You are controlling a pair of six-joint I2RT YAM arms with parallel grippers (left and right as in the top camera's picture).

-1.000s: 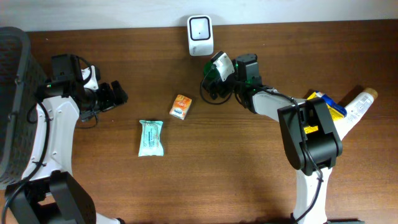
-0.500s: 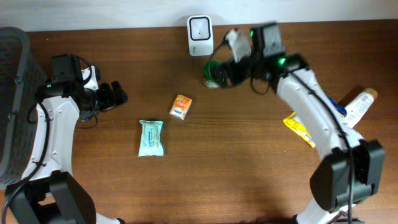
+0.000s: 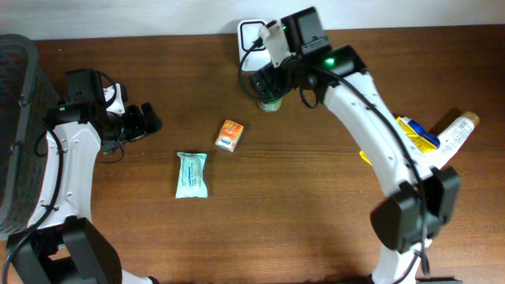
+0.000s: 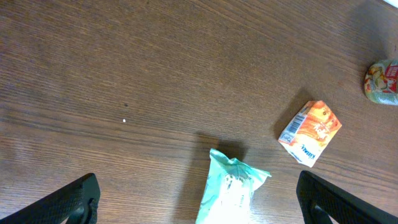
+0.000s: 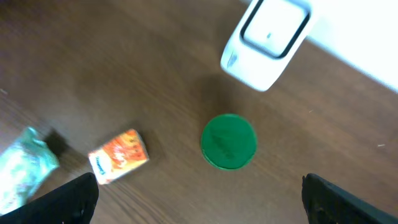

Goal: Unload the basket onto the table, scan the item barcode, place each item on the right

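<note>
squarely above green jar [image 5: 229,141], right tool [image 5: 199,200] hangs gaping.

- Overhead, the right arm [image 3: 371,118] covers part of the white scanner [image 3: 248,35] and most of the green-lidded cup [image 3: 271,102].
- The wire basket [image 3: 16,118] runs off the left edge.
- In the right wrist view, the teal packet [image 5: 22,171] is blurred and cropped.

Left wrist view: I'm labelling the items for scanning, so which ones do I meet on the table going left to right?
Teal packet → orange carton → green cup, cut off by the right edge.
</note>
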